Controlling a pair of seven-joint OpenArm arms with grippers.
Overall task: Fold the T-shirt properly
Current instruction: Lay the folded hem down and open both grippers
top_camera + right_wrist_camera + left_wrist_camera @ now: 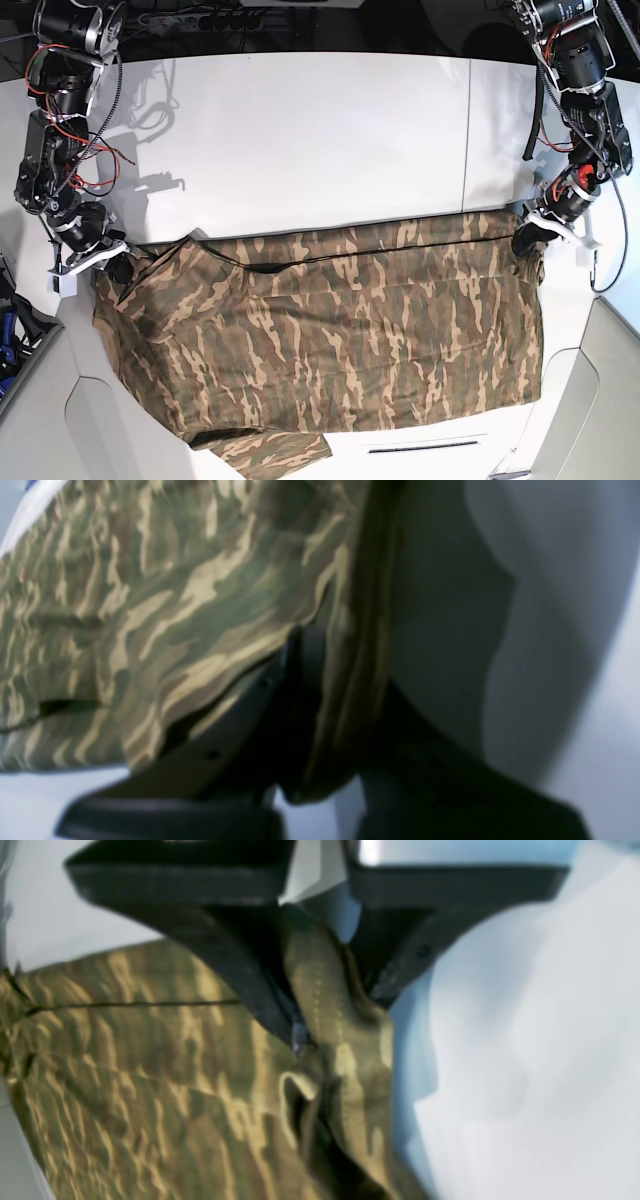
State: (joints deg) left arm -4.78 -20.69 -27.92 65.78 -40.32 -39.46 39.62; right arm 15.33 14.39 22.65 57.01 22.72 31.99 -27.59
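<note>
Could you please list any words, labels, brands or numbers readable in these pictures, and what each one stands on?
None can be read.
T-shirt: camouflage print only, no lettering showing in any view.
Left gripper and right gripper: plain black, unmarked; both wrist views are blurred.
Table: bare white.

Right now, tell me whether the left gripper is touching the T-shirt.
Touching. The left wrist view shows the left gripper shut on a bunched edge of the T-shirt, cloth pinched between its fingers.

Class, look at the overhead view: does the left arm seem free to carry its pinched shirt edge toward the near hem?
Probably yes. The left end effector is shut on the T-shirt at its far corner, and nothing lies on the cloth between there and the near hem.
</note>
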